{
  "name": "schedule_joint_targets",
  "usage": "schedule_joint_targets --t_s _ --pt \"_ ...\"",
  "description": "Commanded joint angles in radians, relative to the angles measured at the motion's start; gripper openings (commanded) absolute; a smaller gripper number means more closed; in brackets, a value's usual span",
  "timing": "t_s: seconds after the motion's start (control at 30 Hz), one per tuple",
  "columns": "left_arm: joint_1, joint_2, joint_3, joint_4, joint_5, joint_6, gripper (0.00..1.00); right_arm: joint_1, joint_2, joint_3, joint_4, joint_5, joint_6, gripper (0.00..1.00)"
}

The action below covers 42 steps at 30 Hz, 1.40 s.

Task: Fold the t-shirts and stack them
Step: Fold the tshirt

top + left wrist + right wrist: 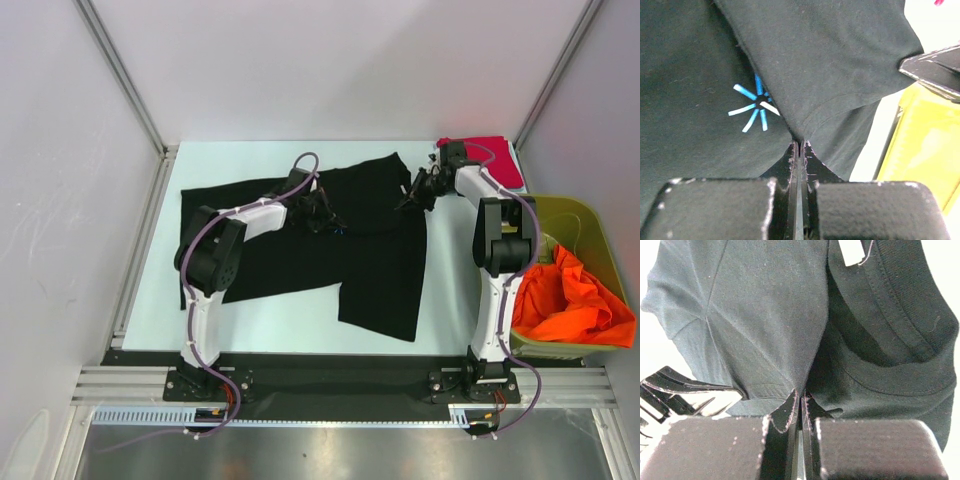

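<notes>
The black t-shirt (pixel 300 250) lies spread across the middle of the table, part of it folded over. My left gripper (pixel 325 215) is shut on a pinch of its cloth (pixel 799 137) right beside the blue asterisk mark (pixel 754 107). My right gripper (pixel 412 195) is shut on the shirt's right edge (pixel 802 385), close to the collar (pixel 890 315). A red t-shirt (pixel 492 160) lies folded at the back right corner. An orange t-shirt (pixel 572 300) is bunched in the bin.
An olive-green plastic bin (pixel 585 225) stands off the table's right edge, beside my right arm; its yellow-green wall shows in the left wrist view (pixel 925 135). White walls and metal posts close in the table at the back and sides.
</notes>
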Motion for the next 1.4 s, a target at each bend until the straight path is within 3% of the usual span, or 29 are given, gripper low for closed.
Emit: schedule_joint_targets --t_s 0.0,0.27,0.3,0.33,0.37,0.43,0.47,0.57,0.7,0.93,1.1,1.37 --pt "0.006 -0.046 -0.034 0.025 0.025 0.002 0.00 0.021 0.005 0.056 -0.074 0.070 -0.014 0.04" --pt "0.009 -0.064 -0.049 -0.007 0.030 0.035 0.02 0.026 -0.039 0.016 -0.097 0.158 -0.026 0.08" --pt "0.010 -0.070 -0.051 -0.010 0.033 0.046 0.07 0.029 -0.039 0.014 -0.132 0.172 -0.042 0.12" --pt "0.012 -0.078 -0.059 -0.019 0.030 0.054 0.22 0.029 -0.044 0.011 -0.144 0.192 -0.057 0.17" --pt "0.023 -0.090 -0.065 -0.037 0.024 0.064 0.30 0.030 -0.071 0.002 -0.148 0.225 -0.075 0.28" --pt "0.041 -0.153 -0.091 -0.041 0.008 0.110 0.44 0.032 -0.111 -0.010 -0.093 0.319 -0.124 0.40" --pt "0.064 -0.184 -0.112 -0.057 0.001 0.135 0.52 0.029 -0.125 -0.004 -0.057 0.331 -0.138 0.52" --pt "0.134 -0.280 -0.135 -0.125 -0.045 0.238 0.56 0.012 -0.111 0.054 0.059 0.338 -0.166 0.62" --pt "0.268 -0.369 -0.201 -0.110 -0.030 0.305 0.57 0.007 0.019 0.259 0.144 0.315 -0.134 0.64" --pt "0.527 -0.313 -0.238 0.021 0.129 0.322 0.57 0.023 0.237 0.463 0.306 0.295 -0.017 0.66" --pt "0.671 -0.254 -0.197 0.087 0.179 0.313 0.56 0.032 0.318 0.493 0.470 0.301 0.036 0.59" --pt "0.806 -0.175 -0.091 0.039 0.122 0.364 0.60 0.033 0.433 0.606 0.504 0.279 0.072 0.56"
